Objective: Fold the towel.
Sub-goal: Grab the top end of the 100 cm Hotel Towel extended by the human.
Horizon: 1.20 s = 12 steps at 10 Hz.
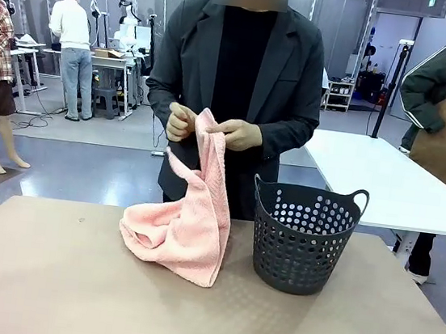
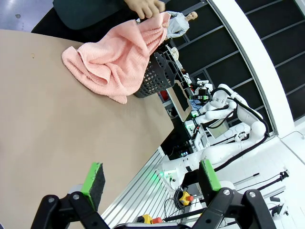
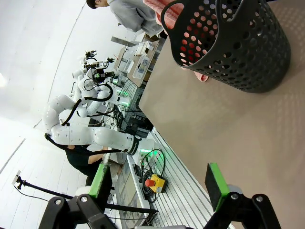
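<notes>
Towel [image 1: 187, 228] condition: light salmon-pink terry cloth with a fine ribbed weave, unfolded and heavily draped. The upper edge was lifted clear of the table [image 1: 63, 278]. The lower portion lay bunched in loose folds on the table surface, with the bulk of the cloth piled toward 8 o'clock of the hanging section.

Orientation: in the front view the long axis ran close to vertical, from the raised edge at 12 o'clock down to the hem at 6 o'clock. The raised end narrowed to a gathered strip; the lower end spread wide.

Location: the towel rested near the table's centre, toward its 12 o'clock edge, where the person [image 1: 240, 63] stood.

Hand state: the person's right hand [image 1: 180, 121] and the person's left hand [image 1: 239, 134] were both closed on the gathered top edge. The two hands sat near each other at chest height, with the cloth passing between them.

Adjacent item: a dark perforated basket [image 1: 303, 242] with two loop handles stood upright at 3 o'clock of the towel, just beside it. Contact between the two could not be confirmed.

Gripper state: the left gripper [image 2: 151, 175] had its green pads set wide apart, holding nothing, above the table's 6 o'clock edge. The right gripper [image 3: 157, 181] was likewise spread, holding nothing, well apart from the basket.
</notes>
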Motion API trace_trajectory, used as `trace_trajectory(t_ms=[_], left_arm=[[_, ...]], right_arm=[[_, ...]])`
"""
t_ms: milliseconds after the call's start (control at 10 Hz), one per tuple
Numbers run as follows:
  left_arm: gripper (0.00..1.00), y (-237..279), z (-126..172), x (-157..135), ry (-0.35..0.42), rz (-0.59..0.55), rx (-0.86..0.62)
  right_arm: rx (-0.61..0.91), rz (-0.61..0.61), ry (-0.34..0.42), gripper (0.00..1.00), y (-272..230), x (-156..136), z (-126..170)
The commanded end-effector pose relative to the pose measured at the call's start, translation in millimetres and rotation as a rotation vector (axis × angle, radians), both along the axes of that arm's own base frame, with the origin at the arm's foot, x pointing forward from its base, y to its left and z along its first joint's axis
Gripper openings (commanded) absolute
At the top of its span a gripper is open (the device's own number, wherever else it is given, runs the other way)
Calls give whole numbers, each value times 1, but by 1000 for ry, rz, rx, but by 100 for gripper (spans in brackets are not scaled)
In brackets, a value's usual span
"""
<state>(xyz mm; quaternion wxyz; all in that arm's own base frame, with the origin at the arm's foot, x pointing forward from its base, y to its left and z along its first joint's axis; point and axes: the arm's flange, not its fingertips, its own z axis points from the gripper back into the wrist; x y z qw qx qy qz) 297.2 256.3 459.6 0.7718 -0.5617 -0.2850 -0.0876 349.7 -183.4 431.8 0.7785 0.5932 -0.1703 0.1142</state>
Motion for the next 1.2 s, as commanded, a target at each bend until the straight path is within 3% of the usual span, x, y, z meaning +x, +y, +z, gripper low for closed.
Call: trace_trajectory(t_ms=[0, 1100], left_arm=[[100, 0, 2, 1, 2, 6, -4], [100, 0, 2, 1, 2, 6, -4]], right_arm=[[1, -3, 5, 100, 0, 0, 2], [1, -3, 5, 100, 0, 0, 2]])
